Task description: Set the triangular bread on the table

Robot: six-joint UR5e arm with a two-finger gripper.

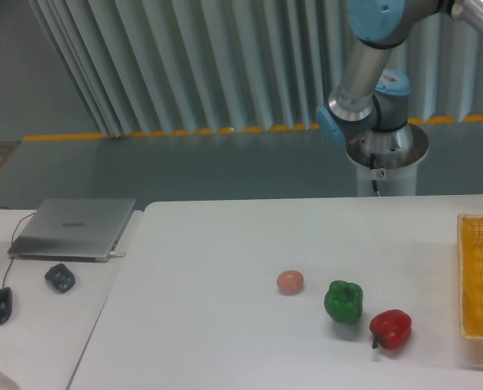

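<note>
Sitting on the smooth white table: a round pinkish ball, a glossy green pepper and a red pepper, with a yellow mesh basket far right. Gripper's out of frame, so can't tell its fingers' state; triangular bread isn't visible either.

Robotics lab: pedestal-mounted arm behind white table (laptop alongside).
</note>
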